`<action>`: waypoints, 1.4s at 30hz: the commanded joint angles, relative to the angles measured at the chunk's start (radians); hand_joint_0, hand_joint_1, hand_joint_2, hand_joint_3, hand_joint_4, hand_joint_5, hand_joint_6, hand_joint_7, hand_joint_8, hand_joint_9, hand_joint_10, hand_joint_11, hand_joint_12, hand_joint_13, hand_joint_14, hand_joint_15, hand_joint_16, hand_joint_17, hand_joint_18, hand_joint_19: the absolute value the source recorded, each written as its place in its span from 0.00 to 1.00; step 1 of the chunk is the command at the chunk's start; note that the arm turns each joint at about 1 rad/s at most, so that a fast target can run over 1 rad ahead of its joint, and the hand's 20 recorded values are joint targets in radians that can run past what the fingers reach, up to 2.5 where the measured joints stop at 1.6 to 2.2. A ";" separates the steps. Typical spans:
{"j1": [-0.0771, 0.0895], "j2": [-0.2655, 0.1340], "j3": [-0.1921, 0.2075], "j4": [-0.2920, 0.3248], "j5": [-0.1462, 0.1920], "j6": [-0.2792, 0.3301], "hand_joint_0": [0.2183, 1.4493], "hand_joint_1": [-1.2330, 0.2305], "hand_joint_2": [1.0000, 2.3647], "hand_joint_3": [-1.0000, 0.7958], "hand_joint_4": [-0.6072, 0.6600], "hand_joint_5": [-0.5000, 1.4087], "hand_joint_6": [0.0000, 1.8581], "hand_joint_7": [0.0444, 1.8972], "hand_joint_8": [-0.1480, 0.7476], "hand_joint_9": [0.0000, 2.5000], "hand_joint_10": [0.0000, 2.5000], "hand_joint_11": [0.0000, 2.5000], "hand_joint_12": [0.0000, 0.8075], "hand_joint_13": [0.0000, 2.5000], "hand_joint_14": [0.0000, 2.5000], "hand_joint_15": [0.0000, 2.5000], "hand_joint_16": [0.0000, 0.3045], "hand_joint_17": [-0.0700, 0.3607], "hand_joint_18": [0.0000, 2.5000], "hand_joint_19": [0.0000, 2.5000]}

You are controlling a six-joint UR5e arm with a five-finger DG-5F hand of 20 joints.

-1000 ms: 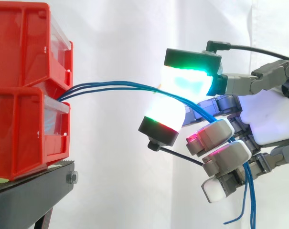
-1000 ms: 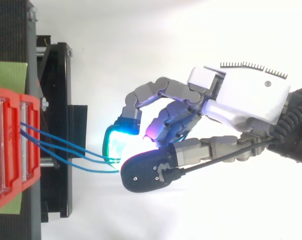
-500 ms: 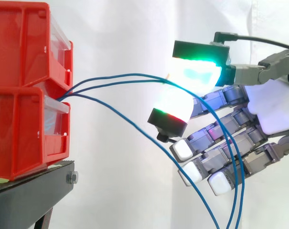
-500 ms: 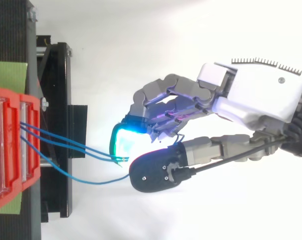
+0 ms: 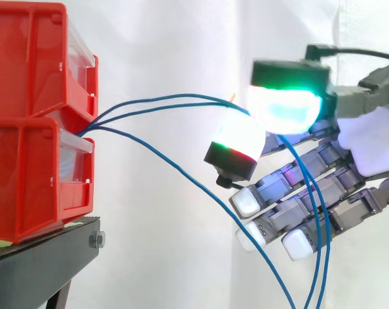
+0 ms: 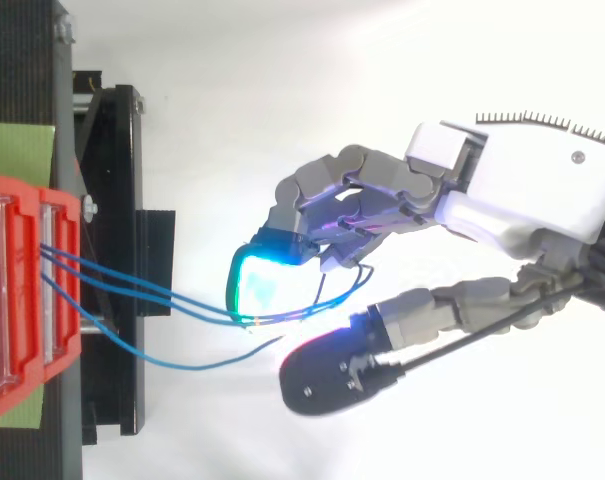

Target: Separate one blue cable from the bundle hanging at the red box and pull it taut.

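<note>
From the side, three blue cables come out between the stacked red bins (image 5: 33,122) on the black stand (image 5: 40,264). The two upper cables (image 5: 229,103) arc across to the hand (image 5: 368,141). There they lie over a white-glowing fingertip pad (image 5: 239,135), pass under the green-cyan thumb pad (image 5: 287,106), then hang down across the fingers. The third cable (image 5: 181,172) sags free below them and touches nothing. The fingers reach out loosely, spread and nearly straight.

From above, the two cables (image 6: 142,289) run from the bins (image 6: 62,300) to the cyan pad (image 6: 262,290) and loop behind it. The thumb (image 6: 332,375) stands clearly apart from that pad, so nothing is pinched. The third cable (image 6: 182,364) bows away from the pair, its end hanging out of view below thumb and pad.
</note>
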 commanded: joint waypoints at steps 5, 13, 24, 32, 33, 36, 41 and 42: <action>0.000 0.000 0.000 0.000 0.000 0.000 0.31 0.20 0.00 0.28 0.43 0.13 0.48 0.50 0.41 0.20 0.01 0.36 0.41 0.20 0.01 0.19 0.15 0.40 0.21 0.22; 0.000 0.000 0.000 0.000 0.003 0.000 0.26 0.35 0.00 0.28 0.48 0.13 0.48 0.48 0.45 0.24 0.01 0.38 0.44 0.21 0.01 0.19 0.16 0.42 0.22 0.23; 0.000 0.000 0.000 0.000 0.003 0.006 0.35 0.37 0.00 0.28 0.46 0.13 0.48 0.49 0.44 0.31 0.01 0.53 0.43 0.29 0.01 0.31 0.15 0.41 0.24 0.25; 0.000 0.000 0.000 0.000 0.009 0.020 0.34 0.37 0.00 0.28 0.47 0.13 0.48 0.48 0.43 0.32 0.00 0.59 0.44 0.34 0.01 0.41 0.15 0.40 0.25 0.25; 0.000 0.000 0.000 0.000 0.011 0.020 0.34 0.37 0.00 0.28 0.47 0.13 0.48 0.48 0.43 0.33 0.00 0.63 0.44 0.35 0.01 0.43 0.15 0.41 0.25 0.26; 0.000 0.000 0.000 0.000 0.011 0.020 0.33 0.38 0.00 0.28 0.47 0.13 0.48 0.49 0.43 0.32 0.06 0.64 0.43 0.37 0.01 0.49 0.15 0.41 0.25 0.27; 0.000 0.000 0.000 0.000 0.009 0.020 0.34 0.38 0.00 0.28 0.48 0.13 0.48 0.48 0.42 0.31 0.10 0.63 0.42 0.40 0.01 0.56 0.15 0.41 0.26 0.28; 0.000 -0.001 0.000 0.001 0.009 0.020 0.34 0.38 0.00 0.28 0.48 0.13 0.48 0.48 0.43 0.31 0.10 0.63 0.42 0.40 0.01 0.58 0.15 0.41 0.27 0.28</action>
